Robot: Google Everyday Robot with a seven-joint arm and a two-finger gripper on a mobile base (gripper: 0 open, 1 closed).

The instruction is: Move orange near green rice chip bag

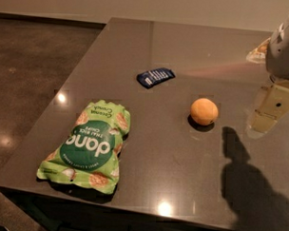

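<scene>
The orange (204,111) sits on the dark table (180,185), right of the middle. The green rice chip bag (86,146) lies flat near the table's front left corner, about a bag's width to the left of the orange and nearer the front edge. My gripper (273,108) hangs at the right edge of the view under the white arm housing (285,46). It is to the right of the orange, apart from it, and holds nothing that I can see.
A small dark blue packet (155,77) lies behind and between the bag and the orange. One pale finger of my gripper shows at the far right, partly hidden by the arm. The table's left and front edges drop to a dark floor (27,75).
</scene>
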